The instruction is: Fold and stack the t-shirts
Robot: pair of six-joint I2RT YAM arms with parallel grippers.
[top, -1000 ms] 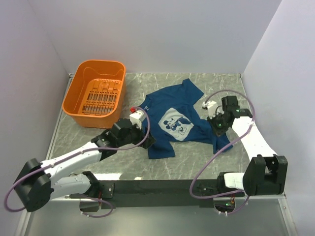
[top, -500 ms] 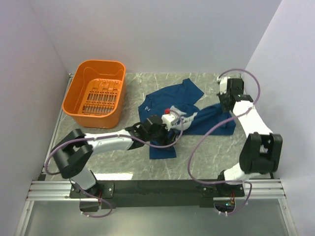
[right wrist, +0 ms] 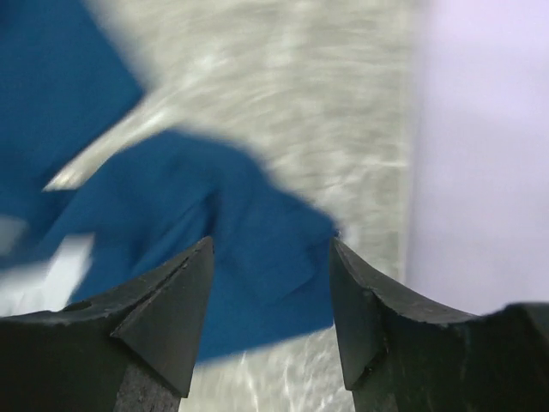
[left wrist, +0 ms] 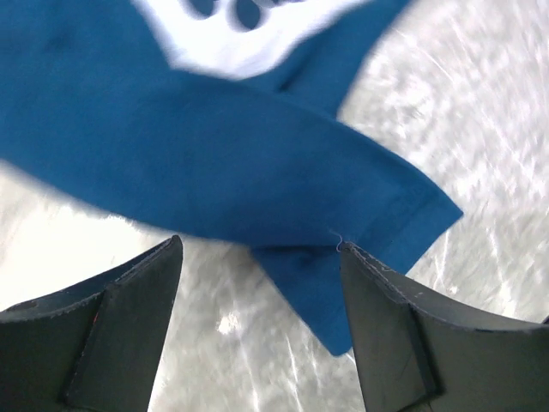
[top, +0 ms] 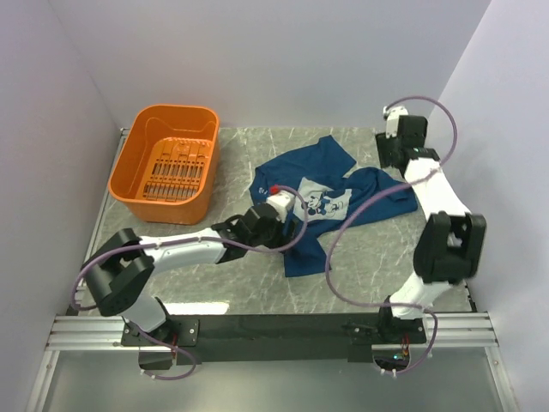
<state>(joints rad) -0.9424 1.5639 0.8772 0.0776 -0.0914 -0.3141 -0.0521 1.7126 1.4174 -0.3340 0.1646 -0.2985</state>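
the t-shirt (top: 300, 165) is a deep blue, with a pale square print (top: 324, 202) on its chest showing a cartoon mouse in dark lines. the basket (top: 129, 167) is bright orange all over. the table (top: 369, 266) is grey marble with white veining. the arms (top: 180, 249) are white and black, trailing purple cables (top: 328, 268). the walls (top: 300, 60) are pale lilac-white. the left gripper (left wrist: 259, 249) and right gripper (right wrist: 270, 245) have matte black fingers (left wrist: 120, 335).

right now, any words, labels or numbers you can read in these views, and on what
None can be read.
t-shirt: its pale chest print is a cartoon figure; any lettering is too small to tell.
orange basket: no marking shows.
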